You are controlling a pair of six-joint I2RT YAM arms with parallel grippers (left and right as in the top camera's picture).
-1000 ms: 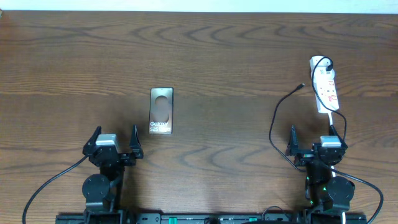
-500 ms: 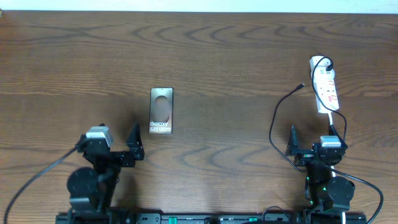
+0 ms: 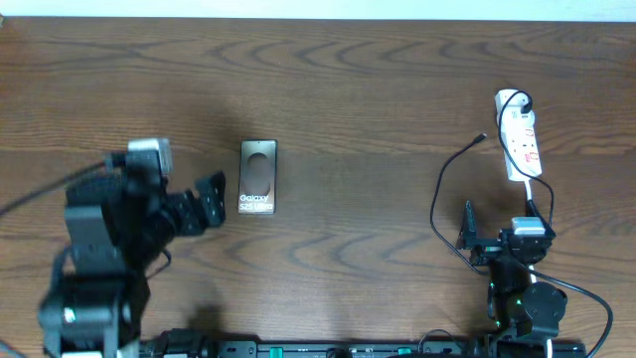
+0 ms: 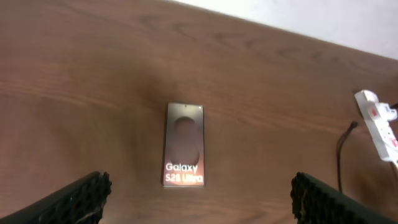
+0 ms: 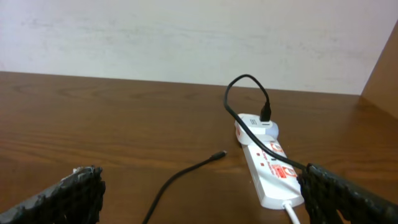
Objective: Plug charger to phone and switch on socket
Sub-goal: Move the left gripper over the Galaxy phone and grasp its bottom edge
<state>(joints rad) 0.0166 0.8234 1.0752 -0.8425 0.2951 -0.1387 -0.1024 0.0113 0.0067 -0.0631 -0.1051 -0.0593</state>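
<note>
The phone [image 3: 257, 177] lies flat at centre-left, lettering up; in the left wrist view [image 4: 184, 144] it lies ahead, between my fingers. My left gripper [image 3: 196, 207] is open and empty, raised just left of the phone, and also shows in the left wrist view [image 4: 199, 200]. The white socket [image 3: 521, 137] lies at the far right with the charger's black plug [image 5: 266, 114] in its far end. The charger cable [image 3: 437, 194] curves down from its loose tip [image 5: 219, 155]. My right gripper [image 3: 507, 227] is open and empty near the front edge, below the socket [image 5: 268, 171].
The wooden table [image 3: 378, 89] runs back to a pale wall [image 5: 186, 37]. The socket's white cord [image 3: 527, 191] runs toward the right arm. Thick black robot cables trail at the front left [image 3: 25, 204] and front right [image 3: 586, 293].
My left arm has lifted from the front edge and swung forward, bringing its open gripper beside the phone. The right arm, charger and socket have not moved.
</note>
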